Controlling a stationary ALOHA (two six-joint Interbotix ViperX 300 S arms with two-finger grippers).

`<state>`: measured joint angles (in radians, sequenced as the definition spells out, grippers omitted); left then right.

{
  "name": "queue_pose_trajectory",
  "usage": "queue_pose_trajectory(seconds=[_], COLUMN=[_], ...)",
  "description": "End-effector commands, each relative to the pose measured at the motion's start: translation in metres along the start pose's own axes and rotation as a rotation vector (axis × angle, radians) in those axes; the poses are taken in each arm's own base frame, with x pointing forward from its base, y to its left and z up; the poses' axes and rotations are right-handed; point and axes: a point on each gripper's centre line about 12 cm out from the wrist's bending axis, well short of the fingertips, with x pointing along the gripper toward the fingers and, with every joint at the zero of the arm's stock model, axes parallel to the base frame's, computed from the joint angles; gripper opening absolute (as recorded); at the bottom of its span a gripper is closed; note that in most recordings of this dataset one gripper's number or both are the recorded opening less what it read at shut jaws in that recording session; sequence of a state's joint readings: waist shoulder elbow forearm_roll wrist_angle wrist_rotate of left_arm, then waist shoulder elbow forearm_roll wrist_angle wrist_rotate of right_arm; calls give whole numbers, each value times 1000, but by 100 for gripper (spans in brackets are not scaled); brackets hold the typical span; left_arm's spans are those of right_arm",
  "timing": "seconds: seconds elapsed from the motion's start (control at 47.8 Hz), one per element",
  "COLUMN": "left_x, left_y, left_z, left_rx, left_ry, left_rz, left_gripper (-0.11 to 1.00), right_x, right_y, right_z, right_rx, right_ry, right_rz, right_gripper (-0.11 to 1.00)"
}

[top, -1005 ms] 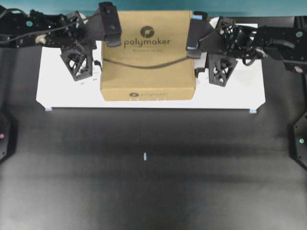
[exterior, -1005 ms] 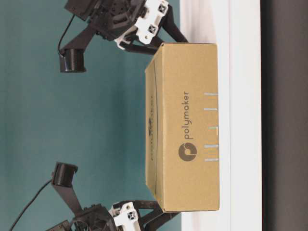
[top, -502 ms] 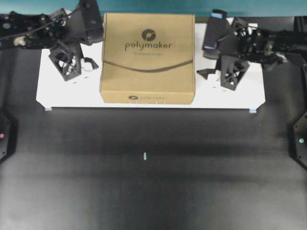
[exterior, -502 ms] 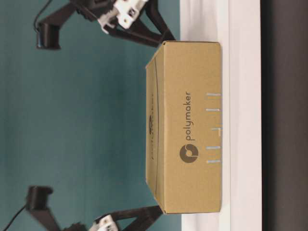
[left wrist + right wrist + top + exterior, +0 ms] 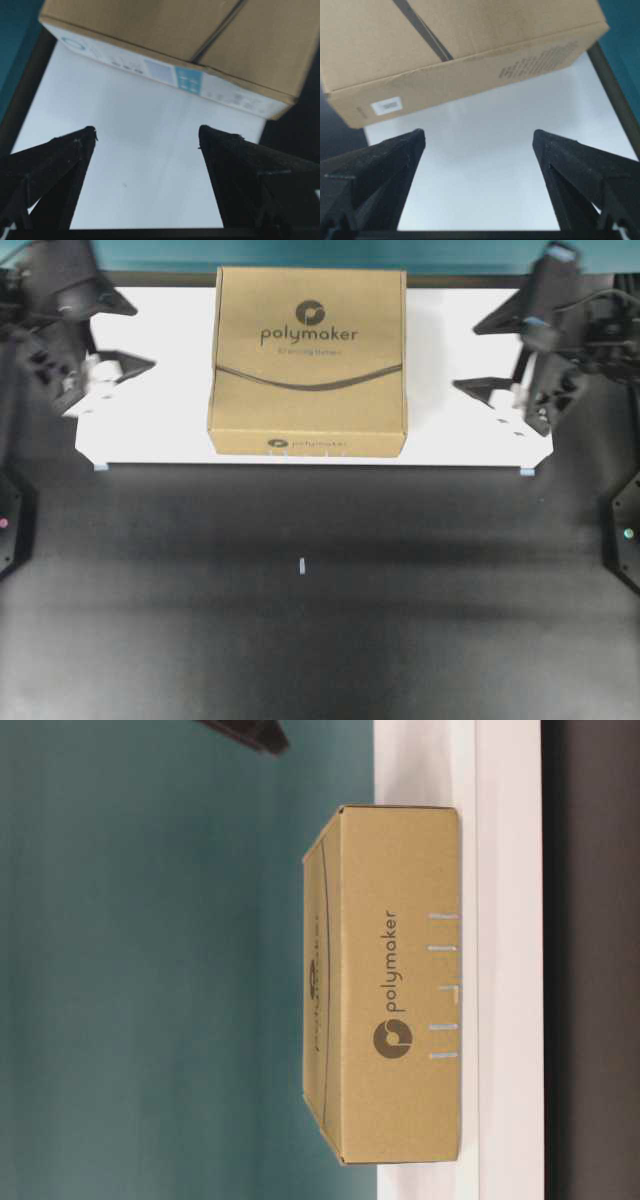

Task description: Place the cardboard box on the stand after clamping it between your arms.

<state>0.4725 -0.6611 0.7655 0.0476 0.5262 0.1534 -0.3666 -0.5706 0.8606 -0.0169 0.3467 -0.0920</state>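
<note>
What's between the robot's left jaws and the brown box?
Only bare white stand, seen in the left wrist view, between the left gripper and the cardboard box.

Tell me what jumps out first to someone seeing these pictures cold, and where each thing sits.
The brown cardboard box marked "polymaker" grabs the eye, lying flat on the middle of the white stand at the far side of the dark table. Flanking it, apart from it, the left gripper hangs over the stand's left end and the right gripper over its right end, both with fingers spread and nothing between them.
</note>
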Motion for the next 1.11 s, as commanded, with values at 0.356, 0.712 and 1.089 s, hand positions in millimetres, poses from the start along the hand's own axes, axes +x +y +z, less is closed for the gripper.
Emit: queue_pose_trajectory(seconds=[0.356,0.712,1.089], left_x=[-95,-116,-105], left_y=[-27,-43,-60], left_z=[-16,-37,-48], left_rx=[36,-63,-23], left_ry=[-329,-410,-393], left_rz=[-77,-202,-289], left_gripper=[80,80,80], right_x=[-83,-114,-108], right_y=[23,51,64], right_z=[-6,-33,-48], right_rx=[44,33,42], right_ry=[-335,-447,-404], right_rz=[82,258,340], right_gripper=[84,83,82])
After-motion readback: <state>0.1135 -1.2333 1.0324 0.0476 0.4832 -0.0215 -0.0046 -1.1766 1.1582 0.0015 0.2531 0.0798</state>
